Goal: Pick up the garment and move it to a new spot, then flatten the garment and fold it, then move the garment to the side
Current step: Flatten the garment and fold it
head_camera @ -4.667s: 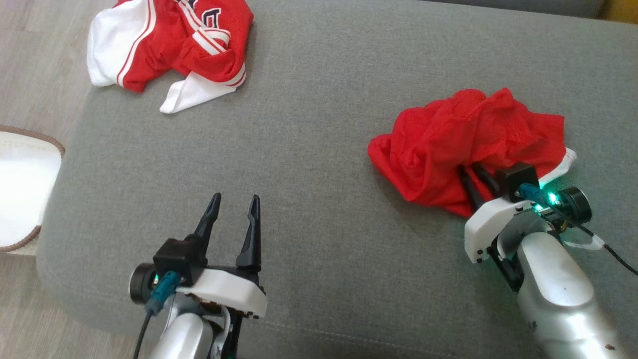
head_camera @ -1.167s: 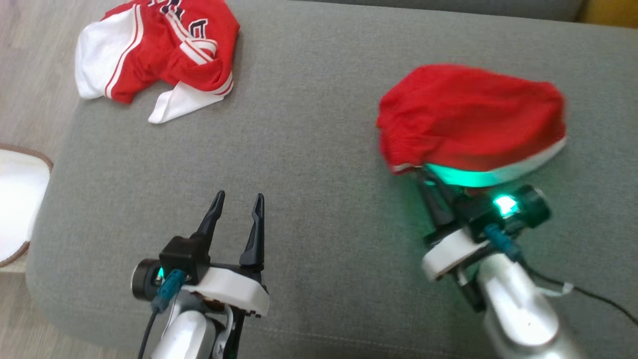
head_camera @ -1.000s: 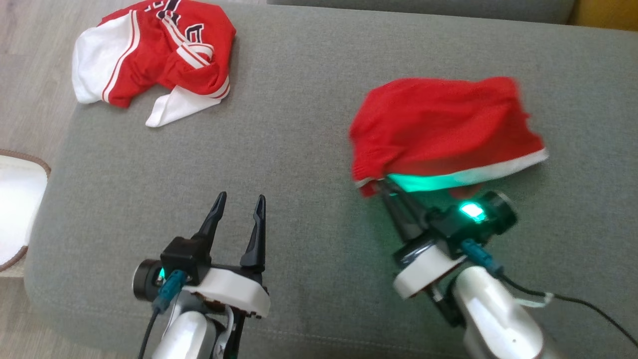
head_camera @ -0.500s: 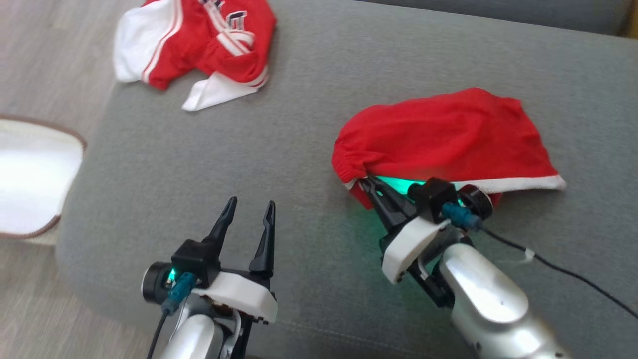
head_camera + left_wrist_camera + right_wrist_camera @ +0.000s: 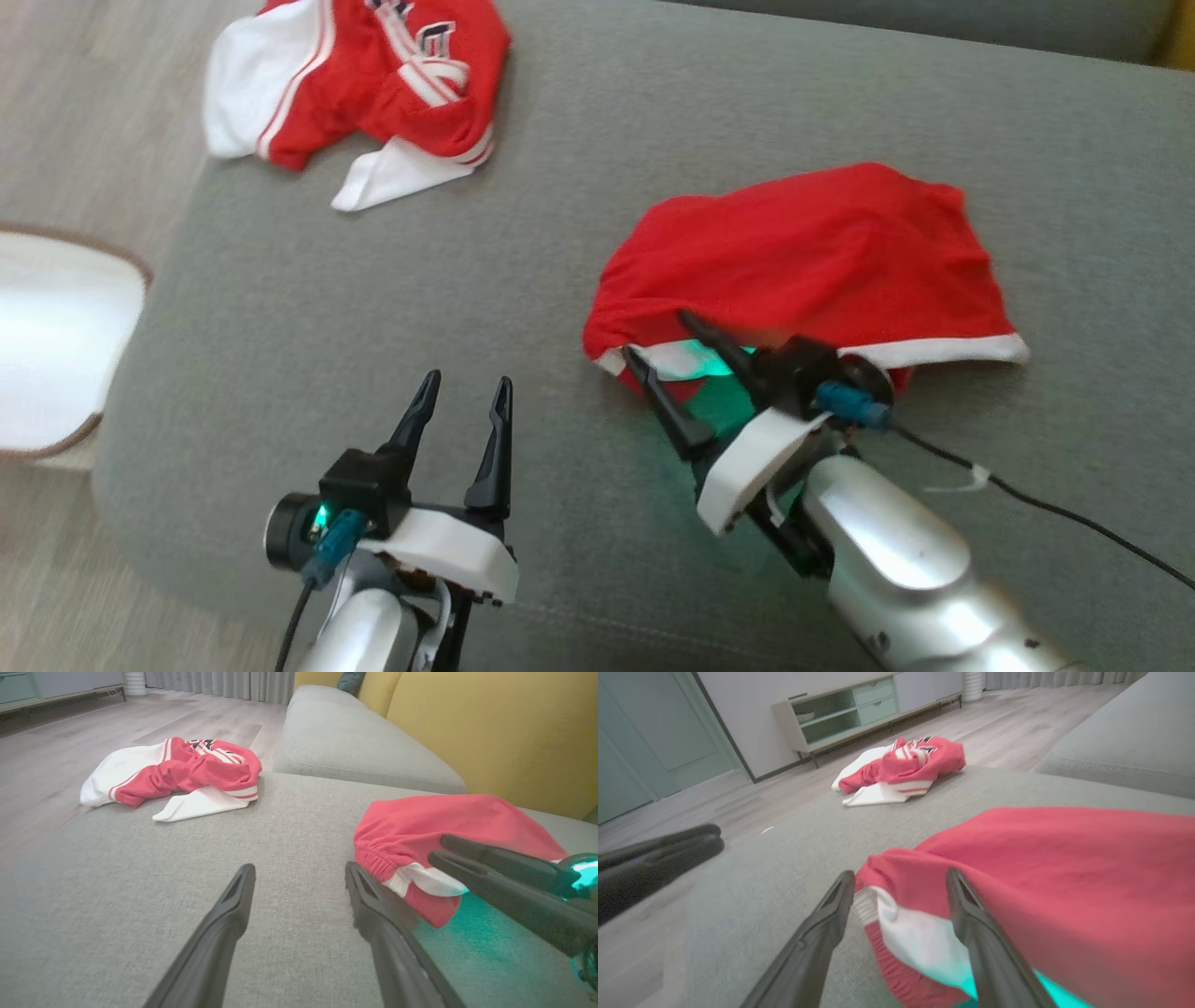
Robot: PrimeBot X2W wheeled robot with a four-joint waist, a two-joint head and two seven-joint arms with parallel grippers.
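Note:
The red garment (image 5: 803,252) with a white hem lies spread in a low mound on the grey sofa seat (image 5: 373,280), right of centre. My right gripper (image 5: 658,336) stands open at its near-left corner, one finger on either side of the elastic waistband and white strip (image 5: 896,924). The garment (image 5: 1064,858) is loose between the fingers, not pinched. My left gripper (image 5: 468,378) is open and holds nothing, hovering over bare seat well to the garment's left. From the left wrist, the garment (image 5: 444,821) and the right gripper (image 5: 438,848) sit at the right.
A second red-and-white jersey (image 5: 373,65) lies crumpled at the seat's far-left corner. A white, brown-rimmed object (image 5: 47,336) sits on the floor at left. The right arm's cable (image 5: 1027,499) trails over the seat. Yellow back cushions (image 5: 490,728) rise behind.
The right gripper carried the garment up and leftward, set it down on the seat, and has now opened, letting go of it. The left gripper stayed put; the camera shifted.

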